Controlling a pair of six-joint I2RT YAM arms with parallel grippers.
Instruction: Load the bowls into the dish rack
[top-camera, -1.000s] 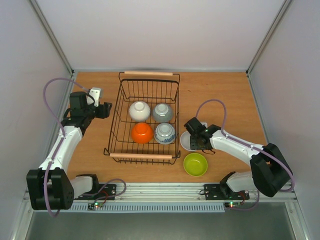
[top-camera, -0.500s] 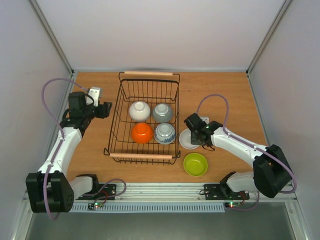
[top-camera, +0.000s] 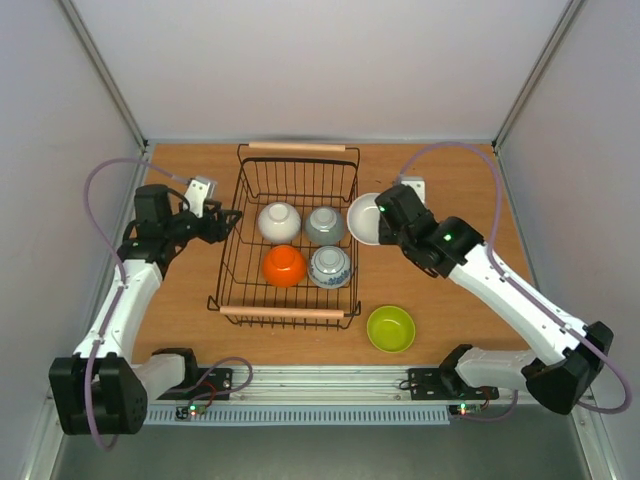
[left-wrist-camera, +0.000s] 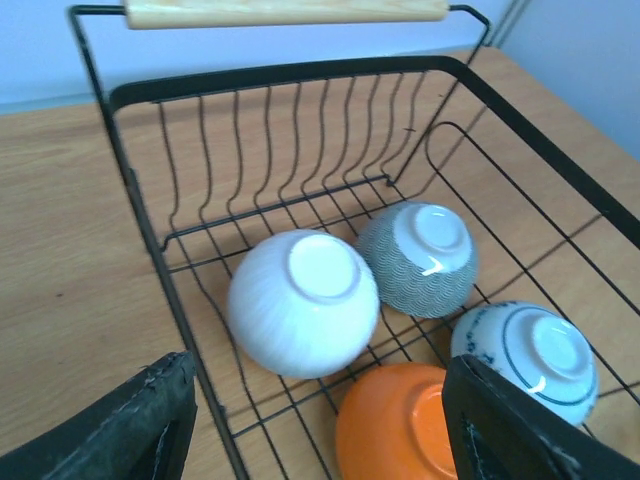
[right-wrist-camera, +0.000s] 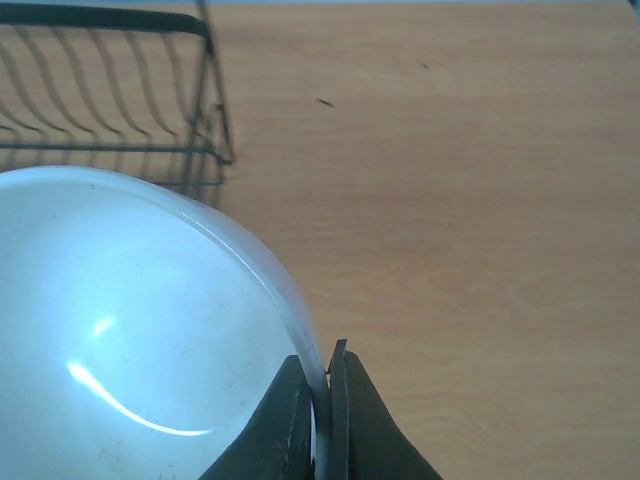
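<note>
The black wire dish rack with two wooden handles holds several upturned bowls: white, grey patterned, orange and blue-and-white. My right gripper is shut on the rim of a white bowl, held in the air beside the rack's right side; the rim sits between its fingers in the right wrist view. A lime green bowl sits upright on the table near the front. My left gripper is open and empty at the rack's left wall, with the bowls below it.
The wooden table is enclosed by pale walls at the back and both sides. The rack's near handle lies toward the arms' bases, the far handle by the back wall.
My right gripper has lifted the white bowl off the table and carried it up and back to the rack's right side. My left gripper has moved right to the rack's left wall.
</note>
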